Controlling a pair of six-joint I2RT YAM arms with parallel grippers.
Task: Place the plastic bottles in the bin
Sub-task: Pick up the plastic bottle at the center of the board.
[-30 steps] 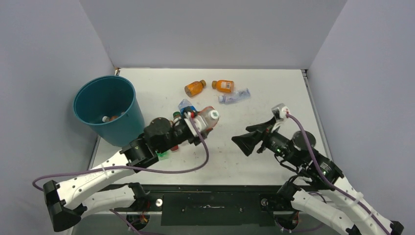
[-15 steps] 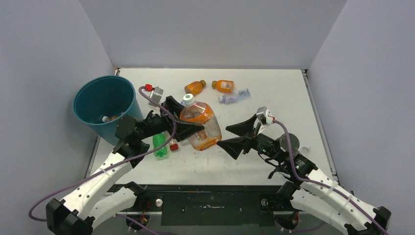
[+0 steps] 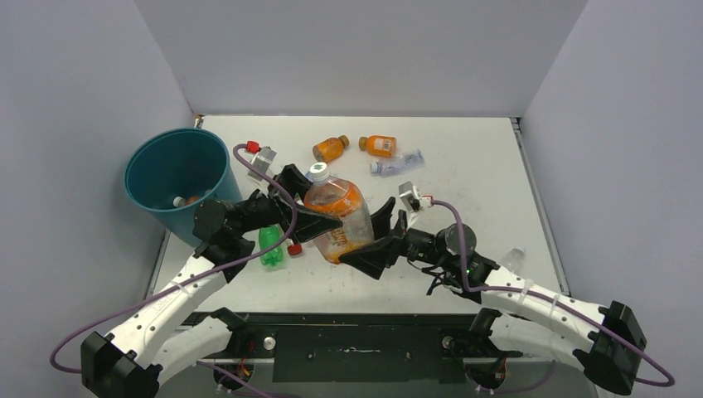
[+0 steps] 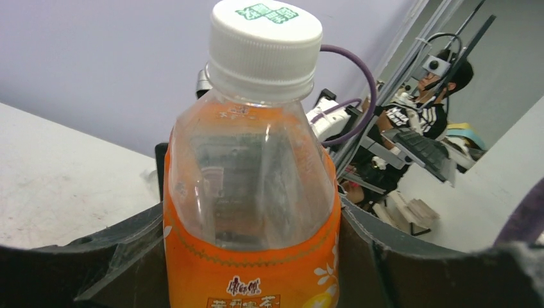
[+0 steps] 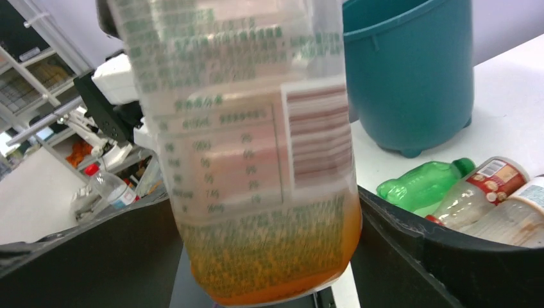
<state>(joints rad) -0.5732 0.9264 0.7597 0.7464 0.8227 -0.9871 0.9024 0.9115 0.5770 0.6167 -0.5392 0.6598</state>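
Observation:
My left gripper point(image 3: 323, 203) is shut on a big orange-labelled bottle point(image 3: 336, 207) with a white cap and holds it upright in the air above the table's middle. In the left wrist view its fingers point(image 4: 115, 269) press both sides of the bottle point(image 4: 250, 192). My right gripper point(image 3: 365, 232) is open, its fingers point(image 5: 417, 256) straddling the bottle's base point(image 5: 256, 160), close to or touching it. The teal bin point(image 3: 211, 215) stands at the left, with bottles inside. A green bottle point(image 3: 269, 246) lies under my left arm.
Two small orange bottles point(image 3: 330, 148) point(image 3: 380, 145) and a clear blue-labelled bottle point(image 3: 396, 164) lie at the back. In the right wrist view the green bottle point(image 5: 423, 186) and a red-labelled bottle point(image 5: 487, 186) lie near the bin point(image 5: 410, 70).
My left gripper lifted the big orange bottle it already held higher. My right gripper moved left and now has its fingers around the bottle's base.

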